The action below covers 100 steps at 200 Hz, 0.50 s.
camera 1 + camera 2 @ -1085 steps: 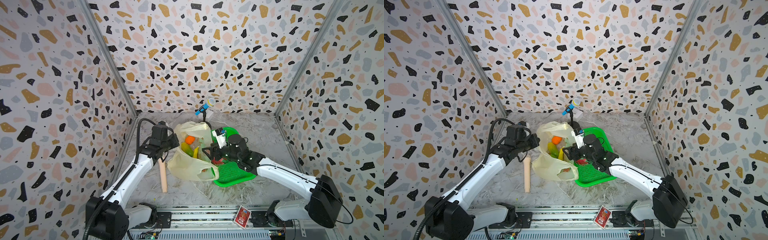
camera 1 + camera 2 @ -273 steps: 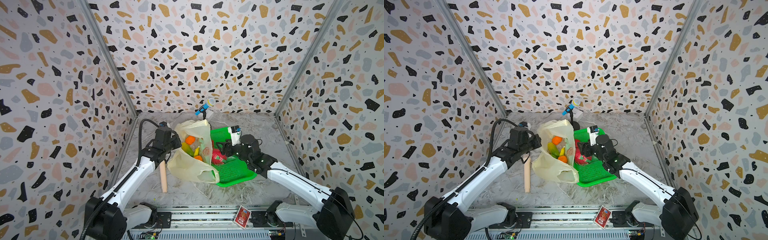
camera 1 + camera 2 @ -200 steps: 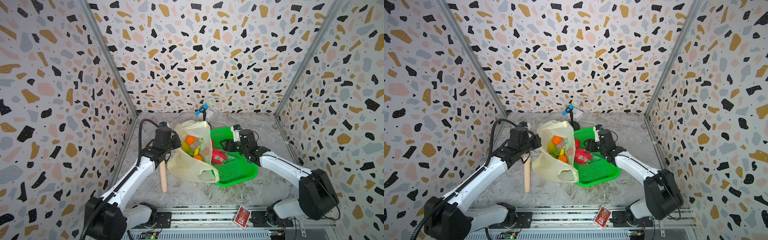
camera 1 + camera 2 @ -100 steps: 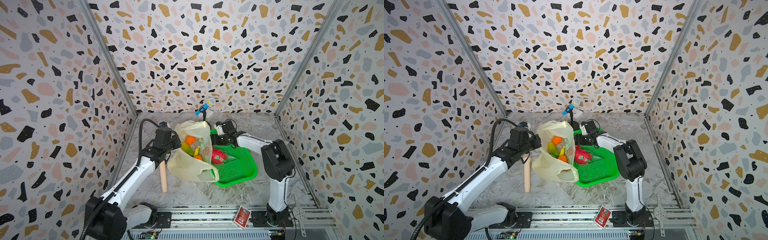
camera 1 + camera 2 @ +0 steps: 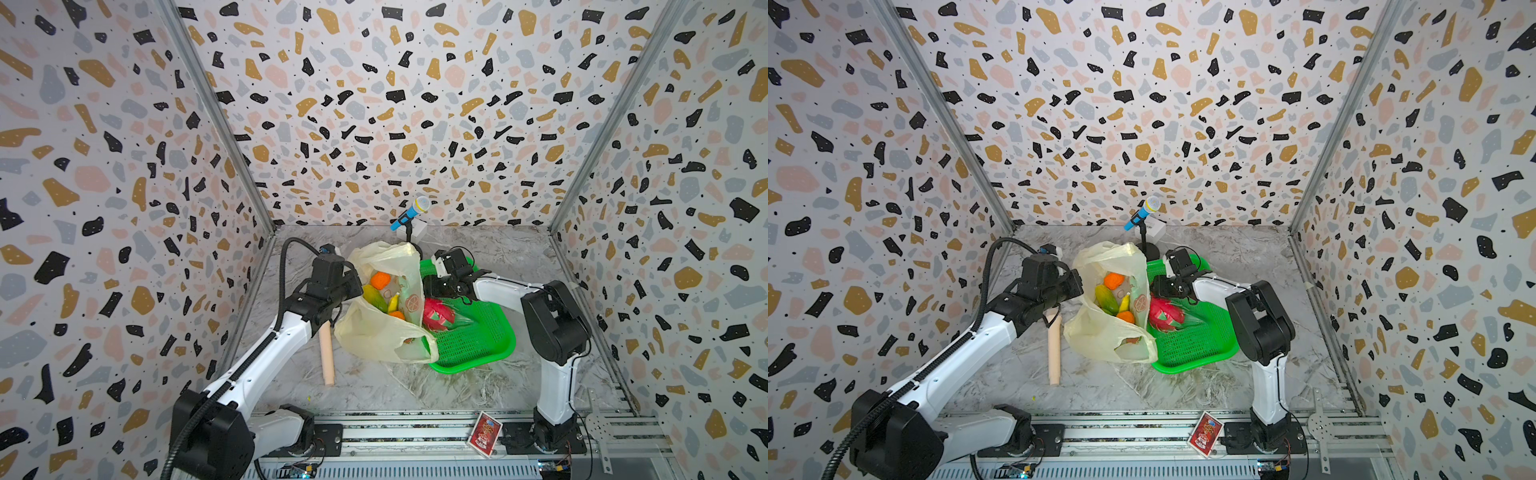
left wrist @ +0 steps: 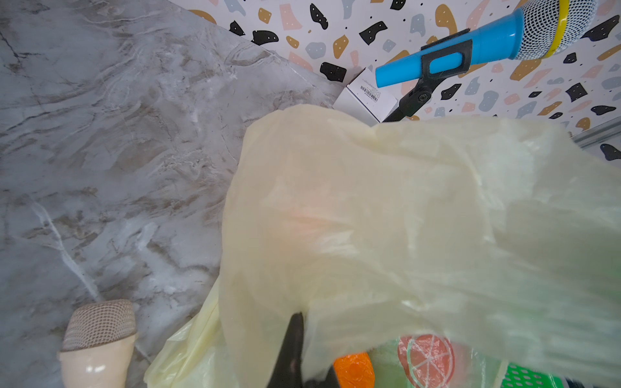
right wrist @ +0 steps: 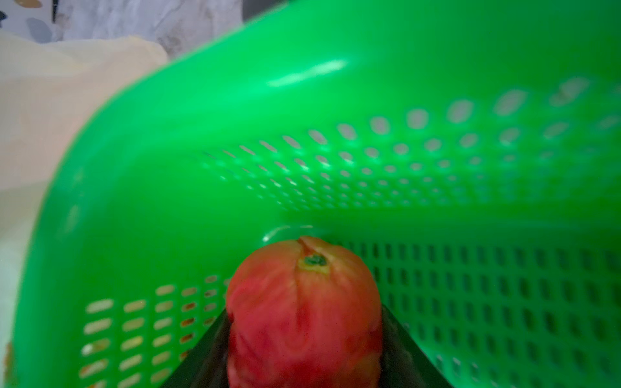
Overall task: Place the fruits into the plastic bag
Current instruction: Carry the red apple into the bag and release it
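Beige microphone (image 5: 327,353) lay nearest on the marble floor (image 5: 395,382), no part of the job. Just beyond it the pale yellow plastic bag (image 5: 365,336) sagged open, its rim pinched in the left gripper (image 5: 353,286), whose jaws were tight together on the film exactly as seconds before. Inside showed two oranges (image 5: 380,280) (image 5: 397,316), a mango (image 5: 374,297) and a banana (image 5: 392,301); the lower orange had arrived since the earliest view. Beside the bag the dragon fruit (image 5: 436,313) still rested in the green basket (image 5: 478,345). The real change was farther back. Within the last second the right gripper (image 5: 430,286) had swung from the basket's open side to its far corner by the bag, and in the wrist view its fingers (image 7: 201,362) lay against both flanks of a red fruit (image 7: 304,312), closed on it by the look of things. So, I judged, the next fruit was being picked, with the dragon fruit yet to go. From above that red fruit was hidden under the gripper, the left grip was buried in folds, the right wrist picture was blurred, and a brownish shape low in the bag could not be identified.
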{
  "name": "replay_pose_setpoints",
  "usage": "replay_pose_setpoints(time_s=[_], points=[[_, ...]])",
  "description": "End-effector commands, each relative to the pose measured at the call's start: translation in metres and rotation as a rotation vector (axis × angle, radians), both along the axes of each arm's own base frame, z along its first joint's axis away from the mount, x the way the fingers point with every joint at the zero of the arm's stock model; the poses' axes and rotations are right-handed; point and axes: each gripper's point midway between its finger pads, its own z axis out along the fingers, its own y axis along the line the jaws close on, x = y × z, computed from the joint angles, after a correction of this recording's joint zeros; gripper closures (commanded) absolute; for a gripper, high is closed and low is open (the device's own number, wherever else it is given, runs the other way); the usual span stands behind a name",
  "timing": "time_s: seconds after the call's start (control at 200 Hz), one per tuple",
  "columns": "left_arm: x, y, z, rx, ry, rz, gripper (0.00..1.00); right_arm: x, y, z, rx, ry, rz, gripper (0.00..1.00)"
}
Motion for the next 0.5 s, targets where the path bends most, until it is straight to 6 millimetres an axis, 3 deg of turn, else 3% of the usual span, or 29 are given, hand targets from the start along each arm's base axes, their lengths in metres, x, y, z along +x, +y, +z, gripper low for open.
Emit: replay_pose_setpoints(time_s=[0.0,0.29,0.496], points=[[0.001,-0.002,-0.003,0.014,-0.004,-0.013,1.00,0.006,-0.020,0.034,0.030,-0.078,-0.064,0.55],[-0.001,-0.002,-0.001,0.009,-0.010,-0.015,1.00,-0.029,-0.044,0.092,0.090,-0.197,-0.013,0.56],[-0.001,-0.004,-0.001,0.000,-0.012,-0.023,1.00,-0.088,-0.024,0.142,0.232,-0.301,0.169,0.56]])
